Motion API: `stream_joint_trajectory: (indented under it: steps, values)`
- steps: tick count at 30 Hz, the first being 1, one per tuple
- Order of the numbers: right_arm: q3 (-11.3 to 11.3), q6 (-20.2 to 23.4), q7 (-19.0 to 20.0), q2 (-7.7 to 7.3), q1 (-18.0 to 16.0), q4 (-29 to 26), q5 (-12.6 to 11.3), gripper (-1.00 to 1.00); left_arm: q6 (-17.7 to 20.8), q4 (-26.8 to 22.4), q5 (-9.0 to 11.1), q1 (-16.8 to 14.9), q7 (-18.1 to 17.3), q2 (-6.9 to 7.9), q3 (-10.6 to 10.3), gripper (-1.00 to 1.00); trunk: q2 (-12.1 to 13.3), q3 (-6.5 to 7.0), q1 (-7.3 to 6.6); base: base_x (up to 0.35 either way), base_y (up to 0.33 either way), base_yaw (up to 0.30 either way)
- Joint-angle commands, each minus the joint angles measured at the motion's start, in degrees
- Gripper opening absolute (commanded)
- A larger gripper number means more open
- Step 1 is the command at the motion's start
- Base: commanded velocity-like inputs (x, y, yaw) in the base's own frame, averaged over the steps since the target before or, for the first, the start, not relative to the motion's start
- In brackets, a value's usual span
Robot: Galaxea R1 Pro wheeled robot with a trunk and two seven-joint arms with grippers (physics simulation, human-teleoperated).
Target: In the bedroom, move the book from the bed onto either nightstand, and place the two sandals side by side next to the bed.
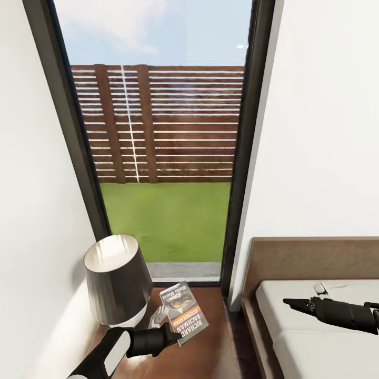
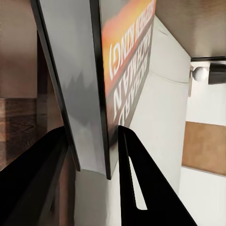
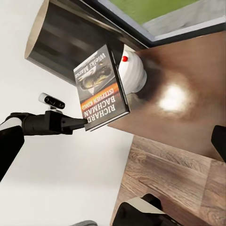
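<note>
A lamp [image 1: 117, 279] with a dark, light-lined shade on a white base stands at the back left of the nightstand [image 1: 210, 347], against the wall and beside the tall window [image 1: 158, 158], which looks out on grass and a slatted fence. The lamp takes up much of the glossy reddish-brown top; the bare part lies to its right, toward the bed [image 1: 316, 337]. The bed's brown headboard and pale mattress sit just right of the nightstand, with a narrow gap between them.

The left gripper [image 1: 176, 332] holds the book [image 1: 184, 311] above the nightstand, tilted, just beside the lamp's base. Its fingers [image 2: 136, 188] are clamped on the book's lower edge, one on each face. The book is a thick hardcover with a dark pictured cover, an orange band and white lettering.

The right gripper [image 1: 289, 302] hovers over the mattress near the headboard; whether its jaws are apart or together I cannot tell.
</note>
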Motion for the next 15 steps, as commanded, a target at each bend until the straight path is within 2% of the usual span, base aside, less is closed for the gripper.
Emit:
stream_joint_trajectory:
  steps: [1,15]
  values:
    - [-0.01,0.32,0.07,-0.01,-0.04,0.0,-0.13,1.0,0.39,-0.04,0.39,-0.04,0.02,0.01,-0.05,-1.0,-0.47,-0.26,0.23,0.0,0.0,0.0]
    - [0.04,0.32,0.04,0.07,-0.04,0.0,-0.08,1.0,0.39,-0.04,0.41,-0.04,0.0,0.01,-0.06,-1.0,-6.08,-2.77,3.31,0.0,0.0,0.0]
